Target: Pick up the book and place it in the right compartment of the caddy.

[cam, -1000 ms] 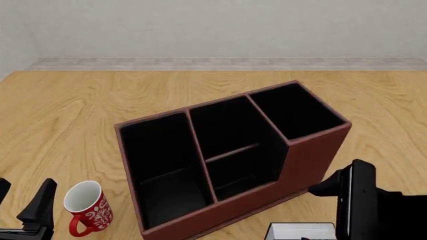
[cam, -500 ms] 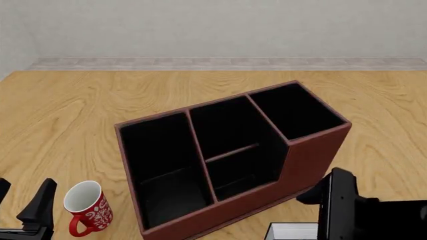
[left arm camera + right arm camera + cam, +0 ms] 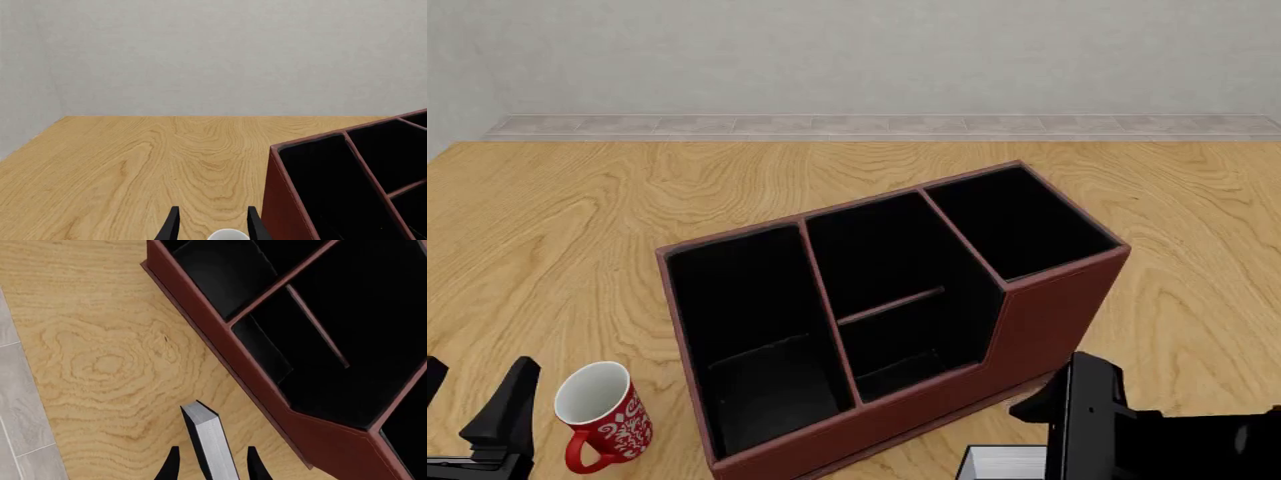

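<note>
Book [image 3: 212, 442] sits at counter's near edge, just beside caddy [image 3: 1054, 310] front; my right gripper [image 3: 211, 466] straddles it, fingers apart, not gripping. Pick step: next I close, lift twd right compartment [image 3: 1021, 220]. Left gripper [image 3: 211, 227] spread, idle.

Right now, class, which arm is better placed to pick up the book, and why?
The right. The right gripper already straddles the book, at the table's near edge by the caddy. The left gripper sits beyond the mug, far from the book.
</note>
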